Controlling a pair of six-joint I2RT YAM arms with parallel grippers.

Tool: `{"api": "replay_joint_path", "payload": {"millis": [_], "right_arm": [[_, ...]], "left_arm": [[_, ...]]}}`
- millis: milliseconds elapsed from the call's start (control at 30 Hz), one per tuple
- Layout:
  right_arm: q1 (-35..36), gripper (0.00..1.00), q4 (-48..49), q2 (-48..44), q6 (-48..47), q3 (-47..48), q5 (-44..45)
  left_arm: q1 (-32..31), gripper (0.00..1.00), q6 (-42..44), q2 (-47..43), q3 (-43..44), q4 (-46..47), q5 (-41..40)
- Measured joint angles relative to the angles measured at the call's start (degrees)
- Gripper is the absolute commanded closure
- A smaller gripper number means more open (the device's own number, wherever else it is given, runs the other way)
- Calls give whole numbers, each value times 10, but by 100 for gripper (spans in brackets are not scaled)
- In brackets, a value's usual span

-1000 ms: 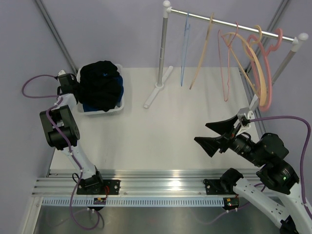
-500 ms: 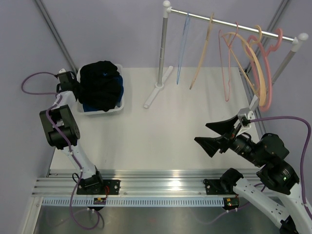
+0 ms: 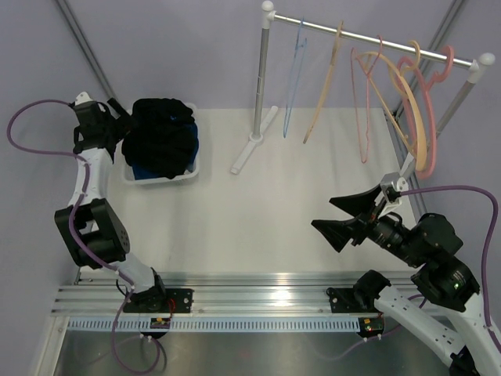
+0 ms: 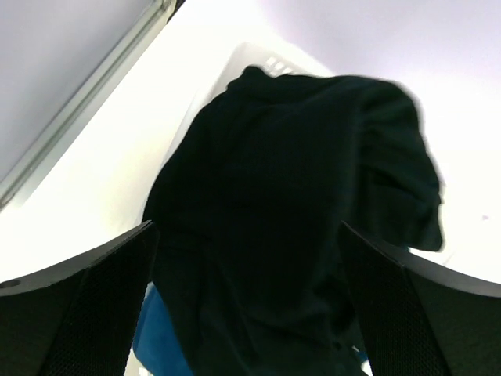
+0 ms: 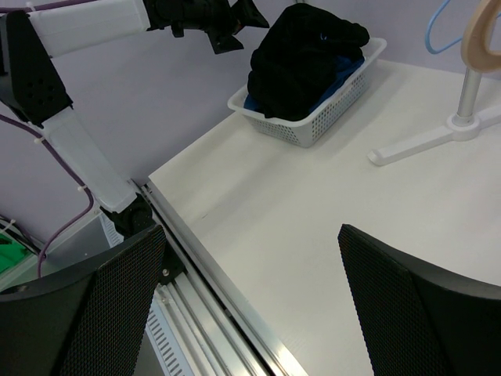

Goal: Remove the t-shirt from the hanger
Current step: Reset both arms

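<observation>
The left pincer [image 3: 117, 116] hangs just left of the white basket [image 3: 168, 180], at its far corner and raised above the rim. Its two fingers stand wide apart, and the right wrist view shows it clear of the cloth, holding nothing. The left wrist camera looks between those spread fingers onto the heap inside the basket.

The black t-shirt [image 3: 162, 135] lies crumpled in the basket, piled above its rim and spilling a little over the far edge. Under it, at the basket's near-left corner, a blue garment [image 3: 142, 170] shows.

The basket sits on the far left part of the white counter [image 3: 274, 211]. Right of the basket stands a clothes rack [image 3: 261, 78], its foot on the counter. A blue hanger [image 3: 295, 74], a tan hanger [image 3: 325, 86] and several pink and peach hangers [image 3: 407, 94] dangle from its rail.

Well to the right of the basket and nearer the arm bases, the right pincer [image 3: 322, 213] is held over the counter. Its fingers are spread wide around nothing and point back towards the basket.
</observation>
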Motion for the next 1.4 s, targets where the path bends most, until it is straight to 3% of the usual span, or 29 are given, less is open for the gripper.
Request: {"api": "replay_joint_path", "payload": {"millis": [167,367,700,767,900,1100,1267,1400], "right_arm": [[0,1,0,7,0,0,0],[0,0,0,30,7,0,14],[0,1,-58,133,64,30,164],[0,1,-67,138,77,34,186],[0,0,-92,134,96,39,212],[0,1,-125,119,97,40,237],[0,1,-137,98,97,28,241],[0,1,-148,88,95,25,241]], "left_arm": [[-1,1,-9,-42,-5,-14,0],[-16,1,-24,-160,-90,-16,10],[-155,1,13,-425,-213,-23,46],[-215,1,14,-479,-240,-24,45],[-398,1,24,-552,-283,-33,23],[-597,1,35,-574,-339,-49,-52],[-691,1,48,-555,-355,-68,-97],[-718,1,60,-568,-360,-67,-112]]}}
